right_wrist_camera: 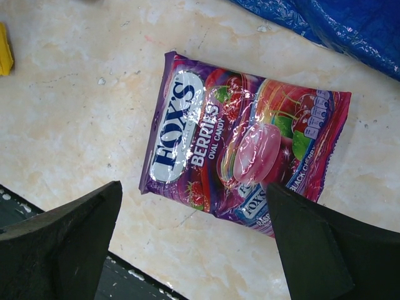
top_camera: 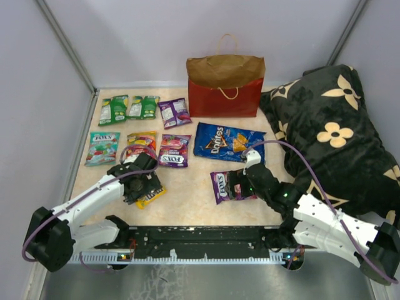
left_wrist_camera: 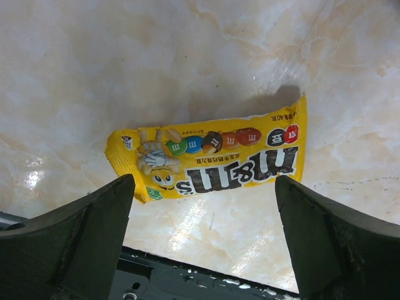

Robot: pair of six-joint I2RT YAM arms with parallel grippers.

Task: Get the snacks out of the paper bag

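Observation:
The paper bag (top_camera: 225, 85), brown with a red lower half, stands upright at the back of the table. Several snacks lie flat in front of it: green packets (top_camera: 113, 109), purple packets (top_camera: 174, 112), and the blue Doritos bag (top_camera: 227, 142). A yellow M&M's packet (left_wrist_camera: 209, 155) lies on the marble just beyond my left gripper (left_wrist_camera: 203, 206), which hangs open above it and holds nothing. My right gripper (right_wrist_camera: 194, 231) hovers open over a purple Fox's Berries packet (right_wrist_camera: 240, 149), empty as well. From above, the left gripper (top_camera: 142, 181) and right gripper (top_camera: 240, 184) sit near the front edge.
A black pillow with cream flowers (top_camera: 337, 137) fills the right side of the table. Grey walls enclose the table on the left, the back and the right. A black rail (top_camera: 206, 237) runs along the near edge between the arm bases.

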